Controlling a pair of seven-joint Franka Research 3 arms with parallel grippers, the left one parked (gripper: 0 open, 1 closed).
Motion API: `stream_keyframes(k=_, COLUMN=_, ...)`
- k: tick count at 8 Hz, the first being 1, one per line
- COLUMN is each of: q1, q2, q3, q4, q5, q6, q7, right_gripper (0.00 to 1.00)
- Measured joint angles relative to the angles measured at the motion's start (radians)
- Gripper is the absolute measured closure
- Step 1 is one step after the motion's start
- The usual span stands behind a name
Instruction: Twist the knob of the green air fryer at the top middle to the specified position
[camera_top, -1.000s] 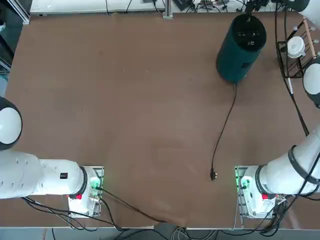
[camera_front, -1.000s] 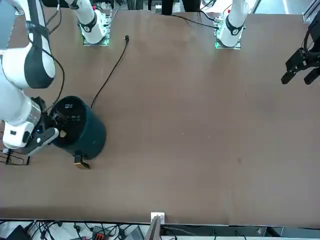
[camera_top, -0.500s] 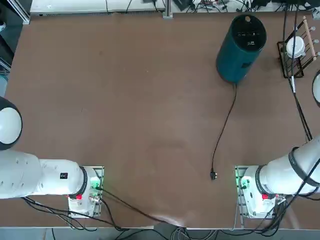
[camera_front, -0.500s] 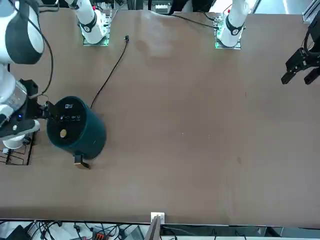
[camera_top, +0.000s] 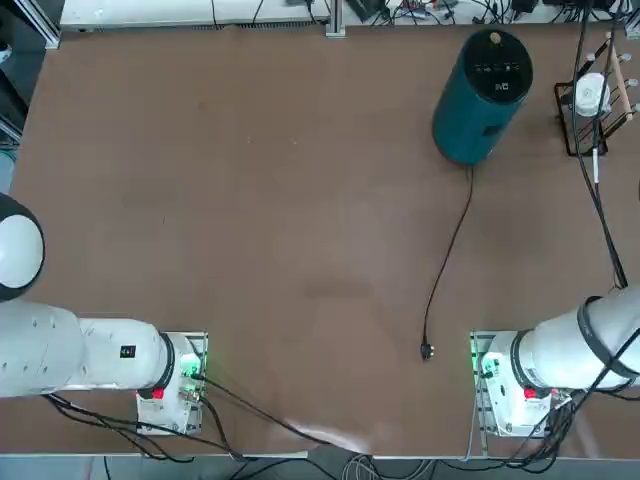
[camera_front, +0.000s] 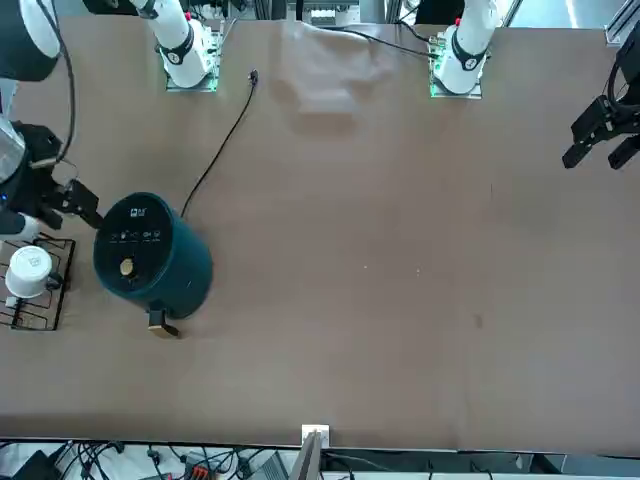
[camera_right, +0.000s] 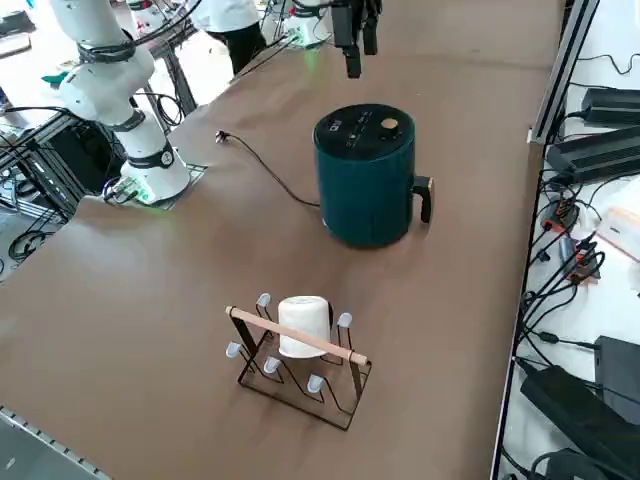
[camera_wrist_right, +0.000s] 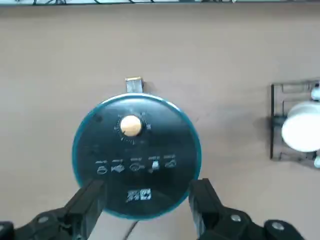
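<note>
**Right gripper open above the air fryer, knob untouched**

The brown desk (camera_top: 250, 220) carried the green air fryer (camera_top: 478, 95) at its far edge, right of the middle in the top view. The fryer stood upright, its long axis vertical and its round black control panel (camera_wrist_right: 136, 159) facing straight up. Its handle (camera_right: 424, 197) pointed toward the far edge of the desk, away from the robot. A thin black power cord (camera_top: 447, 262) ran from the fryer's base toward the right arm's base, its plug lying loose on the desk. A black wire rack (camera_right: 300, 362) holding a white round object (camera_right: 303, 322) stood just beside the fryer, on the robot's right and apart from it.

The right gripper (camera_wrist_right: 145, 207) hung above the fryer, touching nothing, its fingers (camera_wrist_right: 87, 200) spread wide over the panel's near rim. The knob (camera_wrist_right: 131, 125), a small tan-gold disc, sat on the panel's half nearest the handle, above the row of white markings.
</note>
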Motion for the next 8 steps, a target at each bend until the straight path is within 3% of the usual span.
stream_keyframes(k=4, q1=-0.040, q2=-0.040, q3=-0.016, q4=0.006, q5=0.058, q6=-0.129, q7=0.045, right_gripper=0.00)
stream_keyframes(k=8, q1=-0.051, q2=-0.041, q3=-0.017, q4=0.040, q5=0.060, q6=-0.165, q7=0.042, right_gripper=0.00)
